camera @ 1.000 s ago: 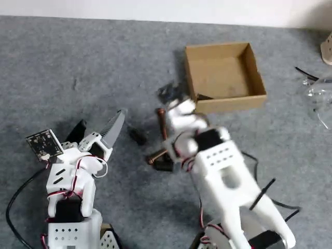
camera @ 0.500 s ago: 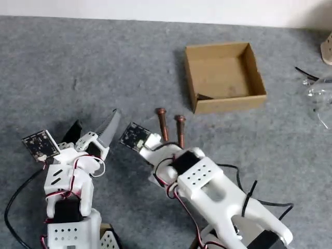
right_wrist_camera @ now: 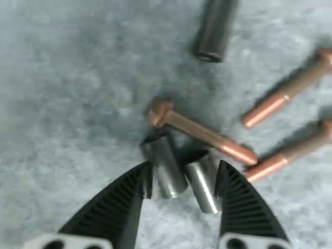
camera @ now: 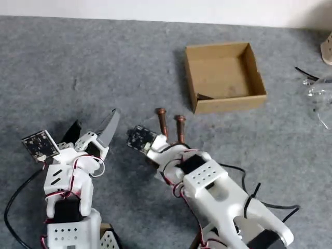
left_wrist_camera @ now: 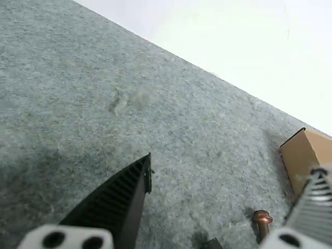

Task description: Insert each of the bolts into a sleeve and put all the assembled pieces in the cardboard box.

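Right gripper [right_wrist_camera: 185,168] set low over the sleeves, pincer apart; task judged at an early stage.

Two short grey metal sleeves [right_wrist_camera: 165,168] are straddled by the spread jaws, nothing clamped, presumably so that one can be closed upon. A copper-coloured hex-head bolt [right_wrist_camera: 199,130] lies just beside them. In the high view, two more copper bolts [camera: 162,122] are laid side by side at 12 o'clock of the right wrist. The brown cardboard box [camera: 228,104] sits at 1 o'clock of these. The left gripper [left_wrist_camera: 232,166] is held wide apart and empty at 9 o'clock, judged clear of the work.
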{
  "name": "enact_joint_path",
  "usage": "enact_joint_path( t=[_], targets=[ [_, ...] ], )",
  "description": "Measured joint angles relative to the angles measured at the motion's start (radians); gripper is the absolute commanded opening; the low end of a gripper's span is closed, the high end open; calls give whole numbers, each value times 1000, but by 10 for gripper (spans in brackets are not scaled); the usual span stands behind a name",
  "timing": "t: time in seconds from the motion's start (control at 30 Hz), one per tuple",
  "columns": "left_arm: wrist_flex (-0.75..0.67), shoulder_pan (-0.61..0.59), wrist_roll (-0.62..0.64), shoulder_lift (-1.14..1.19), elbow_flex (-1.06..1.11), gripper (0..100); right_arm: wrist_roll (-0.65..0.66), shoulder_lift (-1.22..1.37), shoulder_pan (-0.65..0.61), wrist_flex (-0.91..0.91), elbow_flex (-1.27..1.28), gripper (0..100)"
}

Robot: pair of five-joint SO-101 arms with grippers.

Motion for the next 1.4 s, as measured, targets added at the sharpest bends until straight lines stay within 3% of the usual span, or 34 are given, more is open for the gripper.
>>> enact_joint_path(
  t=[0.4,0.57,1.1,1.4],
  targets=[
    [0,0,0,0,0,413,5,315,20,-8,-138,161],
    [0,0,0,0,0,413,5,331,28,-8,-143,42],
    [0,0,0,0,0,413,3,333,32,11,-153,4],
    [0,0,0,0,0,413,5,-23,26,94,-83,4]
  ],
)
